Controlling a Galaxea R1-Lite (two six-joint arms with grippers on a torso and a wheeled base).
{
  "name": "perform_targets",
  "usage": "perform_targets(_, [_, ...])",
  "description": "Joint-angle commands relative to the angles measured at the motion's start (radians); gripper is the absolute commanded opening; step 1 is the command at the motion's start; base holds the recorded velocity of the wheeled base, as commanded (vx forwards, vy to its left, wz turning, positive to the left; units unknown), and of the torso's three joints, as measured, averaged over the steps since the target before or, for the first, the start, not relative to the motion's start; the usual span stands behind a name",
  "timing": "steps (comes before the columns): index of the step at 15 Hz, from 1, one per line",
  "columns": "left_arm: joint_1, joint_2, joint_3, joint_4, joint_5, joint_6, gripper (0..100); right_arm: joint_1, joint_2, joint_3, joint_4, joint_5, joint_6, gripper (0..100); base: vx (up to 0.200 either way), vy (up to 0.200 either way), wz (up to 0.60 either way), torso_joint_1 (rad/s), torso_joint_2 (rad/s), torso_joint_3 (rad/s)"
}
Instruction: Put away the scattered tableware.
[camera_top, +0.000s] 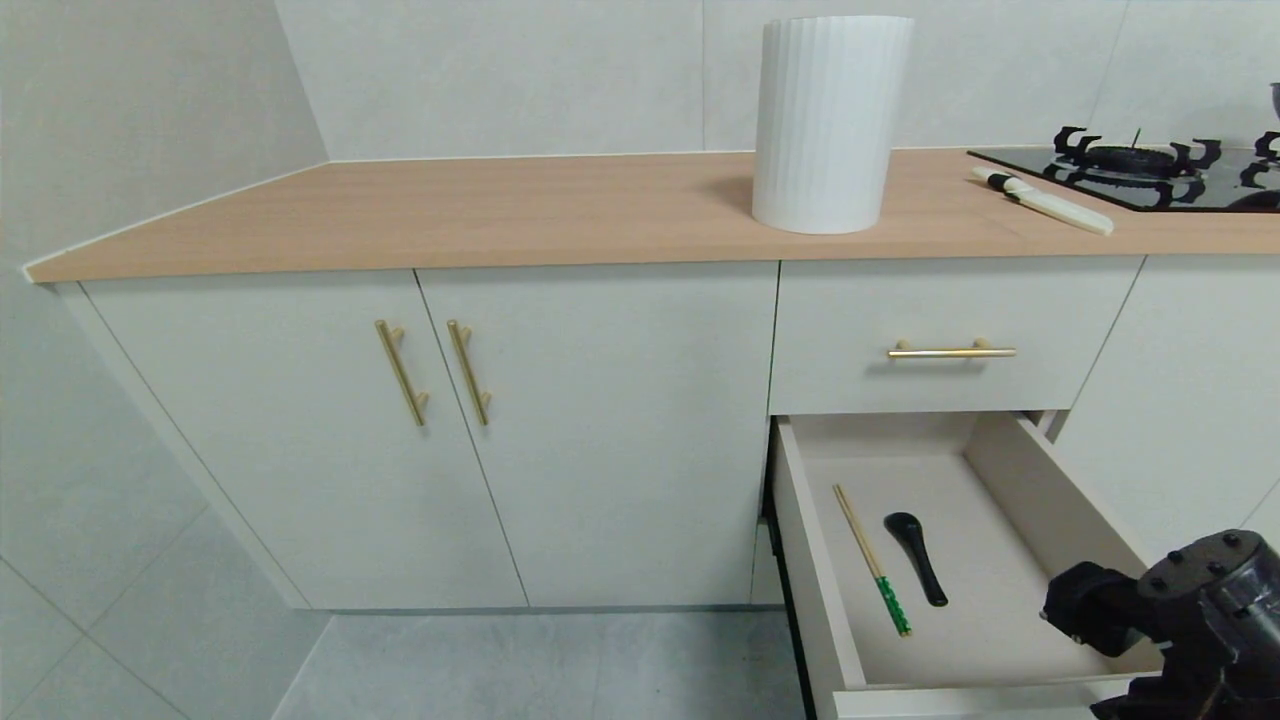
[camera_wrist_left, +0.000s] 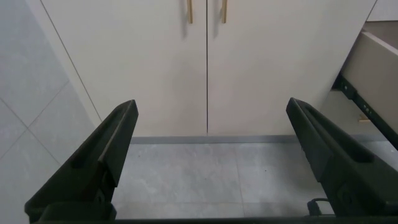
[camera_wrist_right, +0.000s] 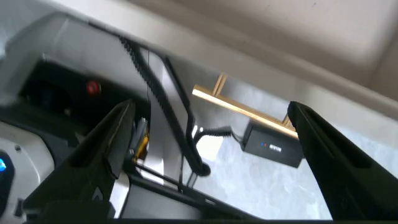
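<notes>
Fingers (camera_wrist_left: 102, 158) of the left gripper (camera_wrist_left: 211, 112) stand wide apart and empty, low before the double cabinet doors (camera_wrist_left: 205, 62). The right gripper (camera_wrist_right: 211, 109) is likewise spread wide and holds nothing, with a gold bar handle (camera_wrist_right: 242, 109) just beyond it. Its arm (camera_top: 1200, 590) sits at the near corner of the open drawer (camera_top: 810, 560).

Inside the drawer, chopsticks (camera_top: 872, 560) and a black spoon (camera_top: 915, 555) lie side by side, not touching. Farther back on the counter (camera_top: 500, 210) stands a white ribbed cylinder (camera_top: 828, 125). A pale knife (camera_top: 1042, 200) lies just beside the hob (camera_top: 1130, 175).

Judgement: stowing is done — closing the drawer appears to be the outstanding step. The next move calls for the right arm to push the drawer shut.
</notes>
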Motion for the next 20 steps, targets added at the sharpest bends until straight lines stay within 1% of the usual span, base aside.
perform_targets(1, [0.000,0.002,0.000,0.000,0.000,0.000,100,0.004,0.038,0.002,0.000,0.000,0.002,100,0.000,0.000,0.00,0.000,0.00,0.000])
perform_targets(4, [0.000,0.002,0.000,0.000,0.000,0.000,100,-0.003,0.077,-0.007,-0.008,-0.019,0.012,100,0.000,0.000,0.00,0.000,0.00,0.000])
perform_targets(7, [0.000,0.002,0.000,0.000,0.000,0.000,100,-0.036,0.106,-0.022,-0.009,-0.022,0.037,100,0.000,0.000,0.00,0.000,0.00,0.000])
perform_targets(11, [0.000,0.002,0.000,0.000,0.000,0.000,100,-0.117,0.132,-0.047,-0.015,-0.049,0.037,100,0.000,0.000,0.00,0.000,0.00,0.000])
perform_targets(16, [0.000,0.002,0.000,0.000,0.000,0.000,100,-0.185,0.150,-0.073,-0.017,-0.071,0.040,100,0.000,0.000,0.00,0.000,0.00,0.000])
perform_targets(20, [0.000,0.002,0.000,0.000,0.000,0.000,100,-0.214,0.215,-0.102,-0.038,-0.082,0.109,100,0.000,0.000,0.00,0.000,0.00,0.000])
